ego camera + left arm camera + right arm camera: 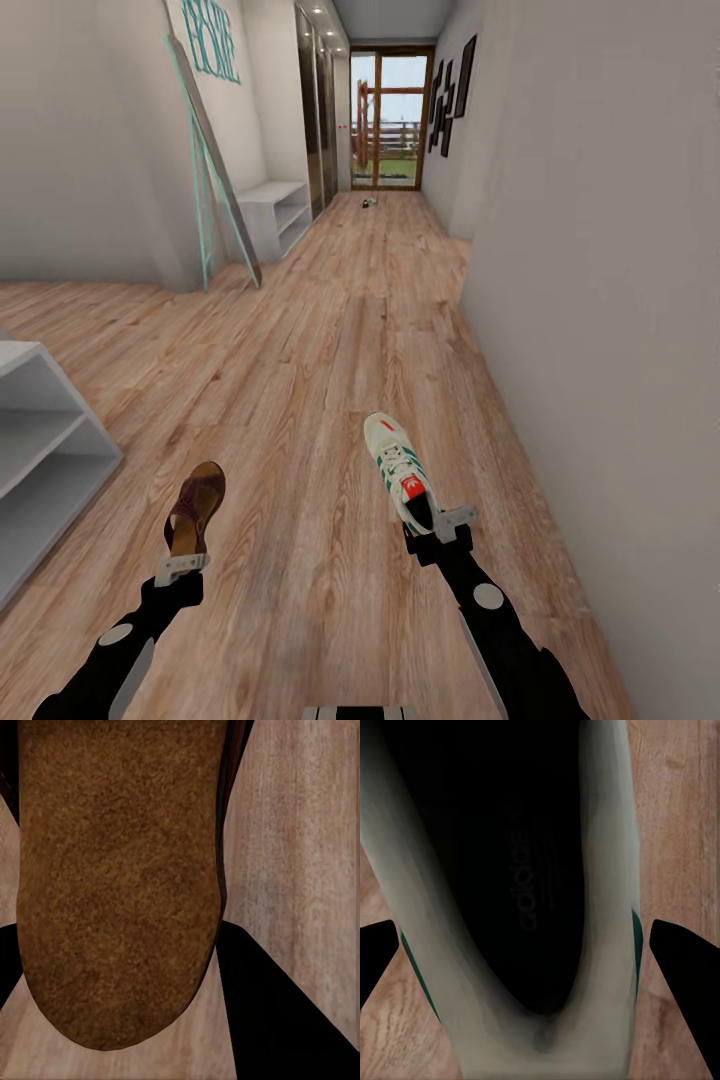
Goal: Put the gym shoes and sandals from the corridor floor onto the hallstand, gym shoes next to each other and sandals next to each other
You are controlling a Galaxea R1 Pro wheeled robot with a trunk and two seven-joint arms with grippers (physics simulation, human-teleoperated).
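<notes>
Left gripper (183,566): you hold a sandal (196,508) by its heel end; the gripper is clamped on it, toe pointing away from the arm, above the corridor floor (320,340).
Left wrist view: the tan insole of the sandal (120,877) runs out from between the dark fingers (277,1012), with floor planks (300,832) beyond.
Right gripper (440,528): you hold a gym shoe (398,468) at its heel, red tab nearest the gripper, toe pointing away and up the corridor.
Right wrist view: the dark opening of the gym shoe (517,892) lies between the two fingertips (686,967), green stripe at its sides.
Grey shelf unit (45,450): to the outer side of your left gripper, near it; whether this is the hallstand cannot be told.
White shelf unit (275,210): well ahead of both grippers, beside a leaning mirror (215,165).
Small object (368,201): far ahead on the floor, too small to identify.
</notes>
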